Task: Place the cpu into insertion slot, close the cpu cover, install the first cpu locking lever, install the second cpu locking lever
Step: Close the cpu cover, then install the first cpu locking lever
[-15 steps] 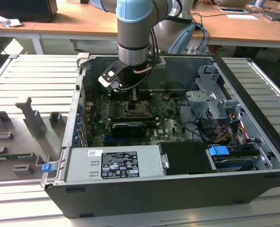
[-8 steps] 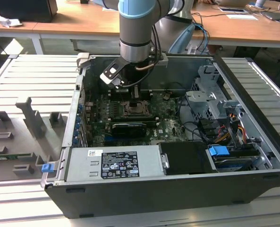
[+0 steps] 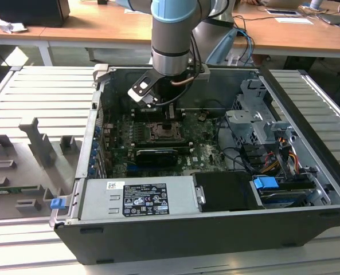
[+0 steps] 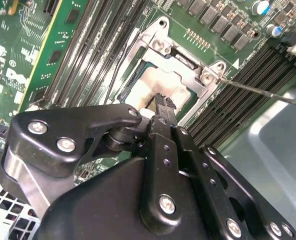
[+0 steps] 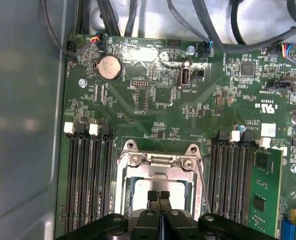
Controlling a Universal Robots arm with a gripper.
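Inside the case [image 3: 215, 235]: green board [image 5: 162, 110] lies flat, with the arm [image 3: 170, 34] reaching down over its middle
Gripper [image 5: 157, 196]: poised directly over the socket [image 3: 161, 133]
Socket: square, metal-rimmed, between banks of long black memory slots [image 5: 85, 180]
Chip [image 5: 180, 192]: seated in the socket, pale face showing through the cover's window
Cover [image 5: 157, 170]: metal frame lying flat over the chip
Lever [image 4: 262, 92]: thin wire rod running from a corner of the frame out across the memory slots
Fingers [image 5: 151, 196]: pressed together tip to tip, grasping nothing; whether they touch the chip cannot be told
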